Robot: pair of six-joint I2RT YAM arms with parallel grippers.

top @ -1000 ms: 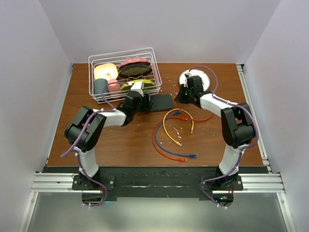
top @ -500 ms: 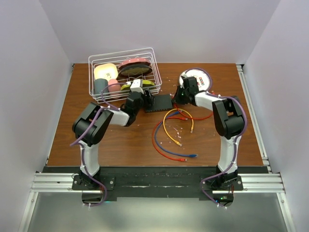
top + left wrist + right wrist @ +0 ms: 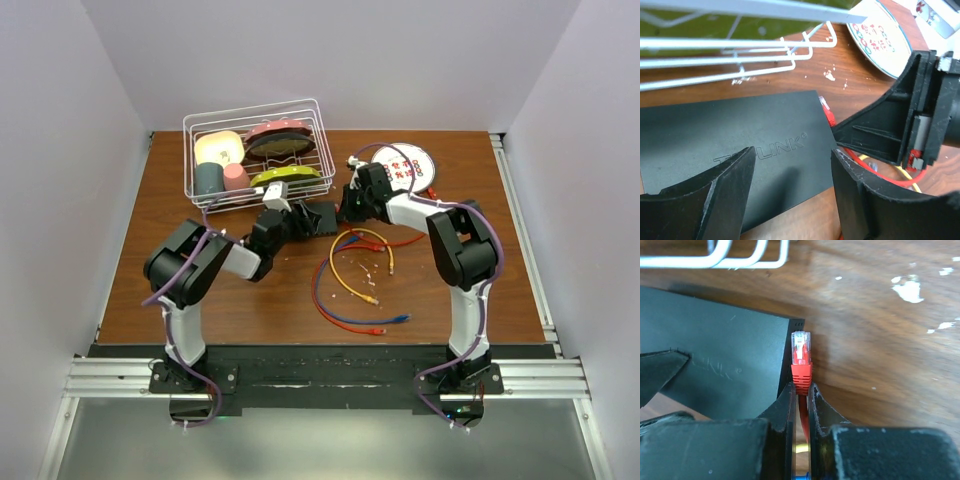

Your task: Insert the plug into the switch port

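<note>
1. Since the switch (image 3: 322,217) could slide under a push, the left gripper (image 3: 792,156) straddled it with jaws apart, seemingly to steady it. The wire basket (image 3: 250,109) stood just behind the switch.
2. The right gripper (image 3: 800,399) was clamped on the red plug (image 3: 800,352), whose clear tip lay just beside the switch's corner, apparently lining up.
3. The sockets were hidden, and whether the plug touched the switch was unclear.

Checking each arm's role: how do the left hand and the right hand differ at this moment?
The left hand is open over the switch, holding nothing; the right hand is shut on the red plug. The left hand sits above the switch's top; the right hand is beside its edge, plug not inserted. Both are black and close to the switch.
</note>
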